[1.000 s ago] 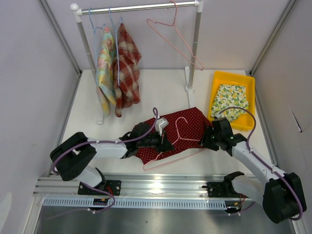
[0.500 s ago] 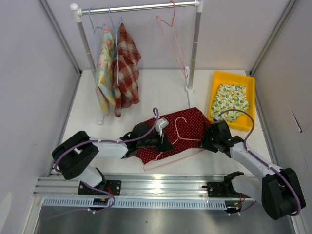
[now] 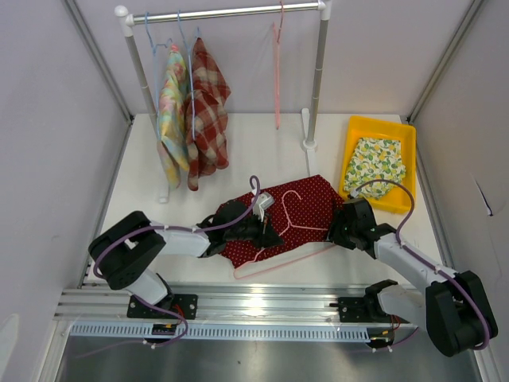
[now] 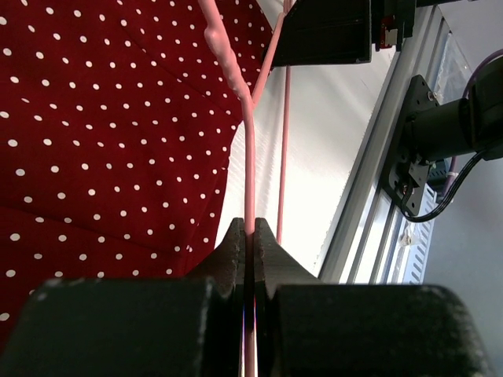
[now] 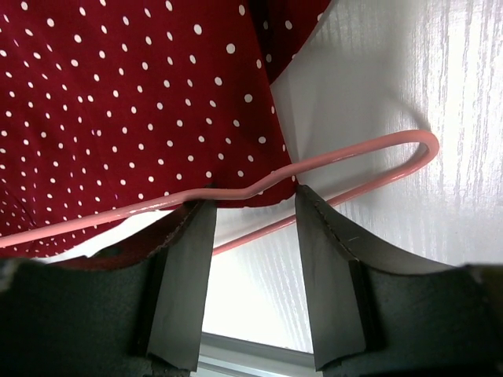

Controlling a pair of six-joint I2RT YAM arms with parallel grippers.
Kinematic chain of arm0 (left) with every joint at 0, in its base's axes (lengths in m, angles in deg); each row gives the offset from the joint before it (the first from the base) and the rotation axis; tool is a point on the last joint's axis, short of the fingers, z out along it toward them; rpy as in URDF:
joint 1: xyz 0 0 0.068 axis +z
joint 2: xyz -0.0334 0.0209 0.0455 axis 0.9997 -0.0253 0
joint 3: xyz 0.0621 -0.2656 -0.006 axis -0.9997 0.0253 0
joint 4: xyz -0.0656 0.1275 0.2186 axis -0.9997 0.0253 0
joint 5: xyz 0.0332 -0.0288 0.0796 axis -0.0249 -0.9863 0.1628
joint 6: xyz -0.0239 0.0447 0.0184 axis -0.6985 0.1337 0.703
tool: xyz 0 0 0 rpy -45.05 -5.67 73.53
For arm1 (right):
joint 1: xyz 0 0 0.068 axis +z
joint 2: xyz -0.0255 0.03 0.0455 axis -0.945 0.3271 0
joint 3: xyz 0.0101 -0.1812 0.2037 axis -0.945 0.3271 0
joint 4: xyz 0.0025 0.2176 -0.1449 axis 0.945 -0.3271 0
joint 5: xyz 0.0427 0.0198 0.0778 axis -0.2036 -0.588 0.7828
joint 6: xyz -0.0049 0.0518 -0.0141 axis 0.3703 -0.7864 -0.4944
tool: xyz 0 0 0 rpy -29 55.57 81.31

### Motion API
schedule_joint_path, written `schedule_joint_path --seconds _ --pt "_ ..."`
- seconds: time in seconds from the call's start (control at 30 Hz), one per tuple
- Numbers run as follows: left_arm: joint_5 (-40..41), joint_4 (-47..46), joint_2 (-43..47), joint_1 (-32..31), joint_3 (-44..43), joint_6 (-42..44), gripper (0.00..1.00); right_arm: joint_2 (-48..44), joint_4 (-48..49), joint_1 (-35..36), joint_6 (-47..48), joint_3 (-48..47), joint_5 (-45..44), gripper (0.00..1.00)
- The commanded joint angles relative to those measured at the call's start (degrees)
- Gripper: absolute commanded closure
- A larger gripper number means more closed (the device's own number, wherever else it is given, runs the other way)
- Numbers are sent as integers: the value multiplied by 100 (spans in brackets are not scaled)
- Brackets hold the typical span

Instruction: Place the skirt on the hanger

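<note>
Reaching low over the table (image 3: 238, 151), my left arm (image 3: 179, 239) stretches to the dotted skirt (image 3: 316, 195) lying flat between both arms, left gripper (image 4: 250, 229) pinched shut on the pink hanger (image 4: 250, 149) wire. My right gripper (image 5: 253, 216) stands half open, near the hanger's corner at the skirt's edge.

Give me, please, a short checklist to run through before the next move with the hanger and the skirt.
1. Left gripper clamped on the pink hanger wire: ok.
2. Right gripper open, jaws near the hanger's end: ok.
3. Red skirt hem inside the right jaws' gap: ok.
4. Skirt threaded onto the hanger: not ok; the hanger lies on top of it.
5. Skirt flat on the table, no bunching under the hanger: cannot tell.
</note>
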Motion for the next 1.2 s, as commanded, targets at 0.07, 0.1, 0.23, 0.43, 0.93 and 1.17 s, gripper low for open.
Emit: schedule_joint_path --seconds 0.07,0.1,0.23,0.43,0.93,1.17 --pt "27 -153 -64 63 -55 69 100 144 290 23 -37 -102 -205 60" --pt "36 -144 -63 72 -81 69 100 153 273 23 -37 -146 -214 67" --pt "27 -153 -64 125 -63 122 100 83 -121 49 -37 -541 -214 79" --pt "18 -258 -142 257 -98 166 100 -181 -913 85 -11 -1376 -267 82" --pt "-298 -918 -318 450 -90 -27 100 -199 -1424 76 -28 -1966 -232 83" --pt "-280 -847 -362 582 -107 17 100 -85 -1407 146 33 -1782 -293 73"
